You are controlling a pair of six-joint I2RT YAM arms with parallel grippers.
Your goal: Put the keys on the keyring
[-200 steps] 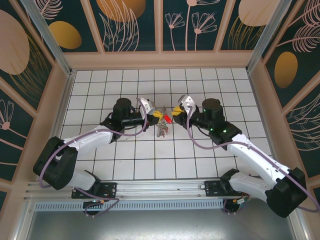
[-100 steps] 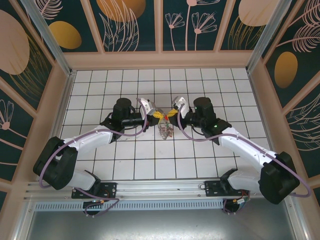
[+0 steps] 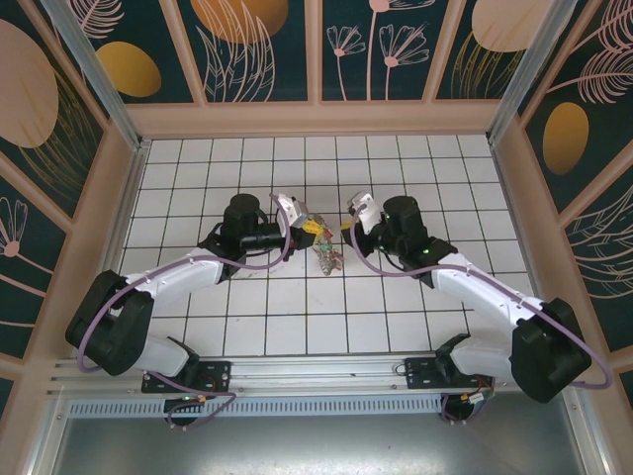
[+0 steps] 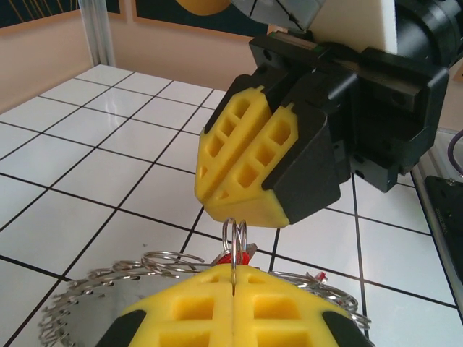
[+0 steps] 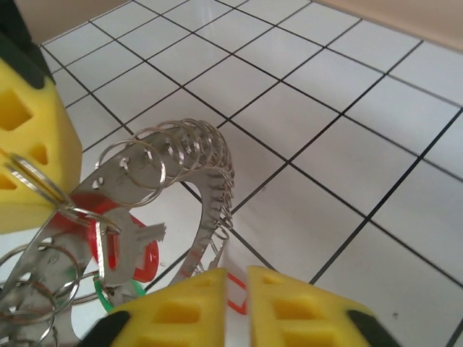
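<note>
Keyring (image 5: pixel 206 233) position: held up over the middle of the white-tiled worktop (image 3: pixel 316 327), between my two wrists, standing tilted on edge. It is a flat pale-grey band with a toothed rim, and a row of small split rings (image 5: pixel 192 148) threads along that rim. I cannot tell whether its lower edge touches the tiles.

I find my left jaws clenched on the keyring. Their yellow pads (image 4: pixel 181 318) meet with no gap and pinch one thin wire loop (image 4: pixel 235 235) at the rim, which stands up from between the tips. The keyring hangs from this grip.

I find my right jaws parted by a narrow slit, with nothing gripped that I can see. Their pads (image 4: pixel 242 170) hover just beside the pinched loop, tips pointing past it, near my left pads but apart from them. Through the slit, in my right wrist view, a white patch (image 5: pixel 235 293) with a red edge shows; I cannot tell what it is.

Of the keys (image 5: pixel 134 242), one small silvery piece with a cut blade hangs on the split rings beside my left pads. A red tag (image 5: pixel 141 260) sits directly behind it and a green tag (image 5: pixel 119 295) just below. More loops bunch at the lower left of that view; whether they carry further keys I cannot tell.
</note>
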